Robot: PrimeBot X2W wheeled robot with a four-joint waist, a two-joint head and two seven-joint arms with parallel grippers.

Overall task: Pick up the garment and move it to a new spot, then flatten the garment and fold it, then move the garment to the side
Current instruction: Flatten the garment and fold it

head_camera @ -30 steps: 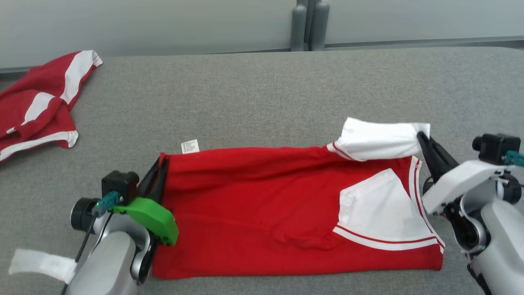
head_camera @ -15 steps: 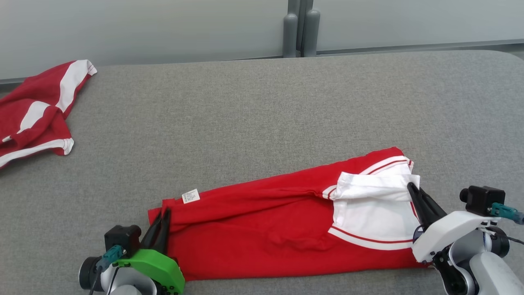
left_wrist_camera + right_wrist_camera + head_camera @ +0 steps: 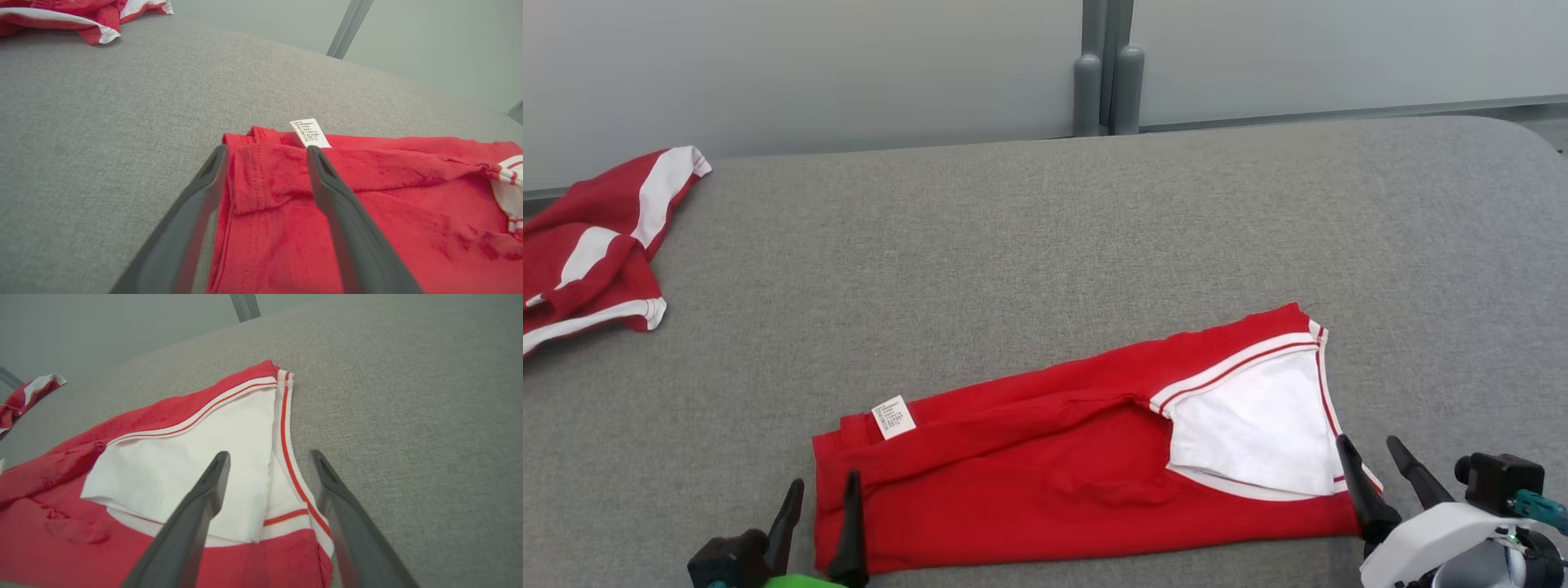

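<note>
Head view, near side: left gripper (image 3: 825, 482) and right gripper (image 3: 1365, 441) are both spread wide now, holding nothing, after pinching the garment (image 3: 1054, 457) a sec ago. Fold dropped?

Reply: yep, reckon that lengthwise fold's done. It lies flat and slanted on the tabletop (image 3: 1013, 245), right by both grippers. Loads of bare grey beyond. There's a crumpled red top (image 3: 588, 237) at the far-left edge, so I'd shift it right.
</note>
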